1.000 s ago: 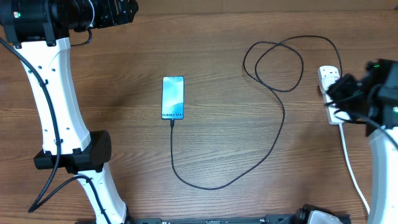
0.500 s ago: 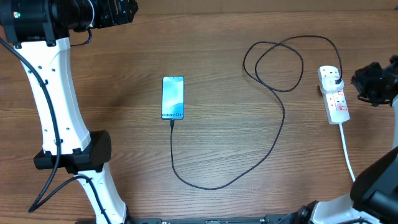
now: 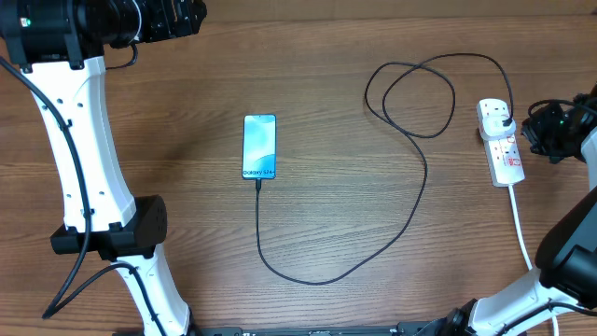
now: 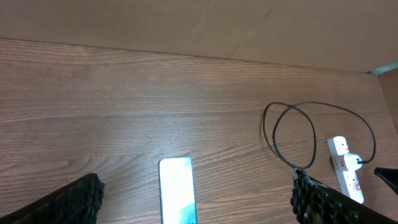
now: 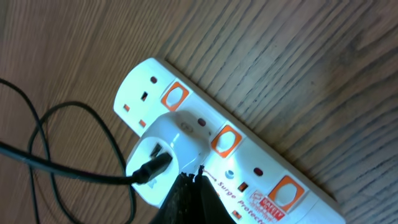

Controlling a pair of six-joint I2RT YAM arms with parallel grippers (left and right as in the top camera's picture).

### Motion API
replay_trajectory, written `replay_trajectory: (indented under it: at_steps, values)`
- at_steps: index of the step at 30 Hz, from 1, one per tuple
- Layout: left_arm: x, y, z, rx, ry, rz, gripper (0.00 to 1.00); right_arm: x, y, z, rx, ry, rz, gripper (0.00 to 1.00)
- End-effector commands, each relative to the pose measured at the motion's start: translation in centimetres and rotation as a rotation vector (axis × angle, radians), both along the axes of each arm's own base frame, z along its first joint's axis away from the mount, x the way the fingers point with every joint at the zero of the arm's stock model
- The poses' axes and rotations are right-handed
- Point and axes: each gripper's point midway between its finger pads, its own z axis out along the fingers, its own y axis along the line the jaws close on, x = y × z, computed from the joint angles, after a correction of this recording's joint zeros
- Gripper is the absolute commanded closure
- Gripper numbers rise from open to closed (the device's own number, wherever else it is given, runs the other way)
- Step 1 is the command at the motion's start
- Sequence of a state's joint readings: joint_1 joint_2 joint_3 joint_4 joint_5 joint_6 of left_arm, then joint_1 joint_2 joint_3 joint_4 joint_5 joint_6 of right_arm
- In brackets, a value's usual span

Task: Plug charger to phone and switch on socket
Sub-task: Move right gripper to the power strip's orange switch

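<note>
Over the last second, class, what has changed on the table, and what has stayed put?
The right gripper, shut, drew back off the socket, away from the phone, uncovering its switches, then eased slightly back. Nothing was gripped or released. Phone, charger and socket stayed put.

Setting: robot manipulation bench, lab-type workspace.

Evidence:
- A white-and-black left arm and right arm rise from the near edge of a wood-grain surface.
- A phone and a white socket are laid out on it, joined by the charger's black cable.
- Left wrist view: plain brown board backs the far edge.
</note>
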State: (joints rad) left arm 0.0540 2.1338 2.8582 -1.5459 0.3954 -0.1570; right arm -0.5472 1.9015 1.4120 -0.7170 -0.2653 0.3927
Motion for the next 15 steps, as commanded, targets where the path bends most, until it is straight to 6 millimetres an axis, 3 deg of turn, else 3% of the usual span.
replay_trajectory:
  at_steps: [1,15]
  values:
    - [-0.2,-0.1,0.3,0.006,-0.008,0.002,0.01,0.6,-1.1,0.1,-0.033,0.001,-0.034,0.96]
    - [-0.2,-0.1,0.3,0.006,-0.008,0.002,0.0,0.6,-1.2,-3.5,-0.003,0.06,-0.04,0.96]
